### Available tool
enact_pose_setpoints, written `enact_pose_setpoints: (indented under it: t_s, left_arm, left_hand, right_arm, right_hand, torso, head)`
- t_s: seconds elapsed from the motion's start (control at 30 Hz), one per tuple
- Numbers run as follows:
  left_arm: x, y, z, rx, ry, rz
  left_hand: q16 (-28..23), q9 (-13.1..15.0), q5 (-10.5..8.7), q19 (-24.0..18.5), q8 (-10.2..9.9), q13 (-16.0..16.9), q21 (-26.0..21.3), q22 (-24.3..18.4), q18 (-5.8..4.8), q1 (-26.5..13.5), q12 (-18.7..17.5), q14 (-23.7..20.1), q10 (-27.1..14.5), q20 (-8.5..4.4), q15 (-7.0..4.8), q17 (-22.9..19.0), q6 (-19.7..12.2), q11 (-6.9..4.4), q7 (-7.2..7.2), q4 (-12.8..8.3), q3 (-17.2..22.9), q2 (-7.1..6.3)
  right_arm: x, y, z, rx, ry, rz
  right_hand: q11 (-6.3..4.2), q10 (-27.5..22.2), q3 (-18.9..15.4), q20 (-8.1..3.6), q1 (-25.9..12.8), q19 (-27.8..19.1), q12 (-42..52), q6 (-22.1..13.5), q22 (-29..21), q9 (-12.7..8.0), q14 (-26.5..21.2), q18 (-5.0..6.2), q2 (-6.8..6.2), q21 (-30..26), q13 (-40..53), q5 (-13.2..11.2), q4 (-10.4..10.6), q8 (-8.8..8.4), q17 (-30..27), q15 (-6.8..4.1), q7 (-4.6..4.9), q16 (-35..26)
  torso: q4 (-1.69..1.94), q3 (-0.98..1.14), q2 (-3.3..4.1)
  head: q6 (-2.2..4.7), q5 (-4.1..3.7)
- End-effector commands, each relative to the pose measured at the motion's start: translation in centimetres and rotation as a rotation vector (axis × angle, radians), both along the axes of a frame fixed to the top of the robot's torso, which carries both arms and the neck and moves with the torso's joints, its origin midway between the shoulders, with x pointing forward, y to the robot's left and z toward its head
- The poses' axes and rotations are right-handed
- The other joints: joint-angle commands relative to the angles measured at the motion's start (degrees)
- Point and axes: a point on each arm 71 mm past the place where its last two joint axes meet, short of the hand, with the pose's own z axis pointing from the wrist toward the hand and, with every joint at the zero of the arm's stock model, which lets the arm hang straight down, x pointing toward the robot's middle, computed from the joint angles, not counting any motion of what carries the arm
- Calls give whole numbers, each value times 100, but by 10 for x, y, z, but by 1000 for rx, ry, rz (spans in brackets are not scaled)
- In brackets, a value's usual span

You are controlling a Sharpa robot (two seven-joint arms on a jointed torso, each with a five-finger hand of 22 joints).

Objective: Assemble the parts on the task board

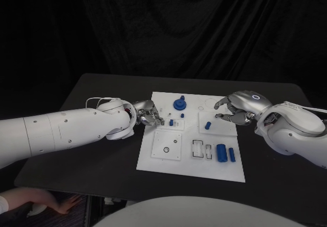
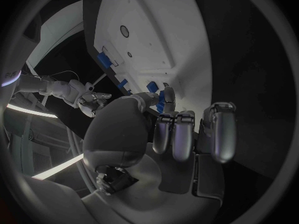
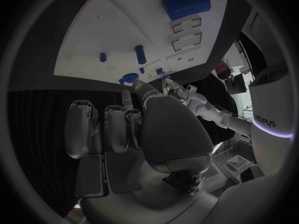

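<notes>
Two white arms, smooth rounded shells, small dark screw holes along left arm. Thin white cable loops at left wrist. Right arm bulkier at wrist. Silver hands: left hand, right hand with glowing blue ring on back.

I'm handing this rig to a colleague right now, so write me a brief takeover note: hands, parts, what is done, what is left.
Left hand: at the task board's left edge, fingers curled by a small blue peg; whether it grips it cannot be told.
Right hand: over the board's right edge, fingers apart, holding nothing.
Parts: blue knobbed piece stands at the far middle; short blue peg stands to the right of centre; two blue cylinders lie loose at the near right.
Done: some pieces stand upright.
Left: the loose cylinders, open slots beside them.
</notes>
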Motion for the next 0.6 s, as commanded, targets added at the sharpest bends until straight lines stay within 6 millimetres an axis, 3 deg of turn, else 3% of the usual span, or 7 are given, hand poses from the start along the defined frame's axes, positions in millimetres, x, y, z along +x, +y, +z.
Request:
enact_pose_setpoints:
  t_s: [0.03, 0.23, 0.6]
  left_arm:
    - [1, -4, 5, -35, 40, -40]
    - [5, 0, 6, -3, 151, -58]
    - [20, -4, 8, 36, 307, -38]
  left_hand:
    - [15, 17, 12, 83, 39, 1496, -7, 1170, 43, -71, -3, 605, 595, -49, -27, 1509, 103, -37, -53, -184, 233, 1]
    - [15, 28, 51, 71, 44, 1496, -23, 1165, 46, -128, -3, 605, 595, -47, -24, 1509, 115, -35, -51, -161, 179, -1]
    - [15, 24, 41, 60, 17, 1496, -39, 1161, 49, -120, -3, 605, 595, -46, -22, 1509, 81, -36, -53, -179, 180, 45]
  right_arm:
    - [1, -2, -2, -6, 12, -24]
    - [1, -3, -2, -8, 14, -28]
    - [2, -3, -2, -12, 16, -32]
  right_hand:
    - [-5, -34, 30, -8, 24, 83, -36, 50, 1106, -7, 320, 33, -25, -21, 760, 39, -12, -17, 105, -2, -3, -36]
    - [-4, -48, 37, -8, 29, 80, -53, 52, 1104, -11, 319, 35, -26, -30, 742, 45, -16, -18, 105, -2, -2, -37]
    - [-4, -48, 37, -8, 29, 80, -53, 52, 1104, -11, 319, 35, -26, -30, 742, 45, -16, -18, 105, -2, -2, -37]
  torso:
    - [3, -2, 1]
    - [10, 7, -5]
    - [-7, 4, -2]
  head:
    - [0, 6]
    - [0, -30]
    - [0, -56]
